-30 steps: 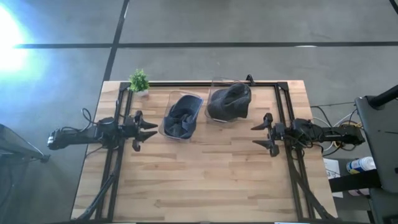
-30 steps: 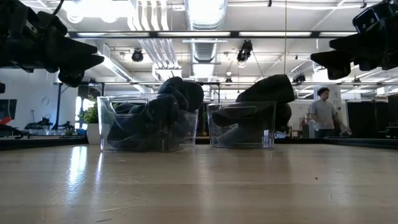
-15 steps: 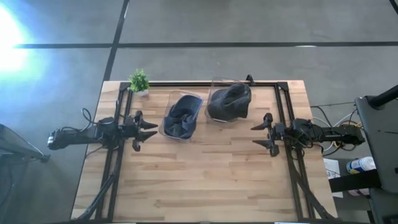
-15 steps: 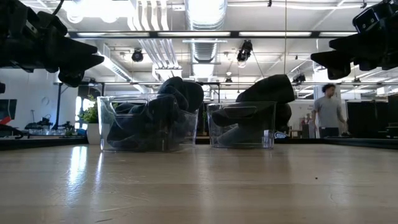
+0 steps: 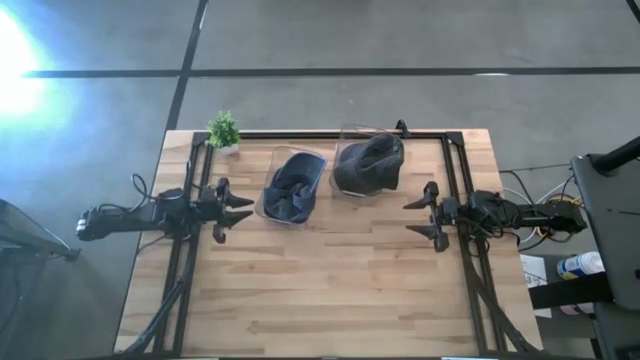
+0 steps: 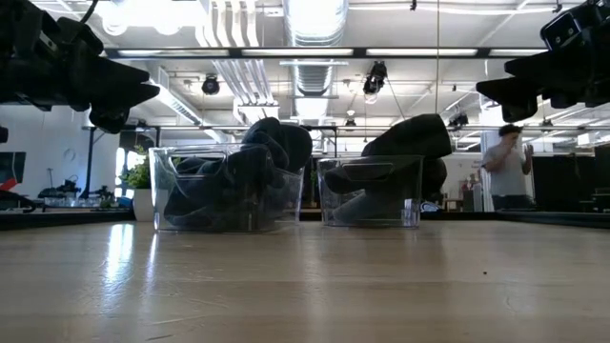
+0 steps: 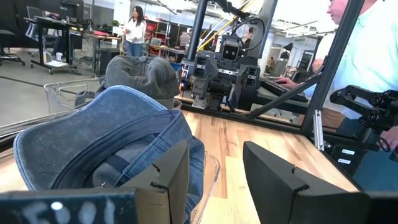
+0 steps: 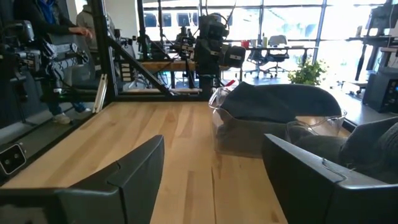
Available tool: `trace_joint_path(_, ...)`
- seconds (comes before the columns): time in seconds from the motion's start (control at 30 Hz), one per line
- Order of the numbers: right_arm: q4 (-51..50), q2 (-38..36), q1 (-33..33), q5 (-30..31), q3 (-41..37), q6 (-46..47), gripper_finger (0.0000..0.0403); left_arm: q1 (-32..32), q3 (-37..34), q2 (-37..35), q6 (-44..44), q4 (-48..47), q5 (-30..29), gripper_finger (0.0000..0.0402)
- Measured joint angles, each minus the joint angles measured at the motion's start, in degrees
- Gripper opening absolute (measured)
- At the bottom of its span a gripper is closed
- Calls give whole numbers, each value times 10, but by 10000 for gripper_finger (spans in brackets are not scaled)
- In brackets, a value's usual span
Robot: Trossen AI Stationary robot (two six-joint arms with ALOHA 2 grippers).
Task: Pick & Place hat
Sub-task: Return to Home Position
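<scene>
Two clear plastic bins stand side by side at the table's far middle. The left bin (image 5: 293, 187) holds a blue denim hat (image 7: 112, 146) that bulges above its rim (image 6: 229, 183). The right bin (image 5: 368, 162) holds a dark grey hat (image 6: 405, 143), seen also in the right wrist view (image 8: 280, 102). My left gripper (image 5: 243, 209) hovers open just left of the left bin, above the table. My right gripper (image 5: 413, 218) hovers open to the right of the bins, nearer the table's near side than the grey hat.
A small potted plant (image 5: 224, 130) stands at the table's far left corner. A black frame rail (image 5: 330, 134) runs along the far edge and down both sides. Bare wood (image 5: 330, 290) fills the near half. A person (image 6: 505, 170) stands in the room beyond.
Neither arm nor hat has moved. Only the person in the room behind has shifted to the right and raised the hands.
</scene>
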Motion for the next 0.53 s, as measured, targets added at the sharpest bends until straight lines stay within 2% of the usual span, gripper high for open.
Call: trace_joint_path(0.53,0,0,0,0,0,0,264,0,0,0,0,0,0,145)
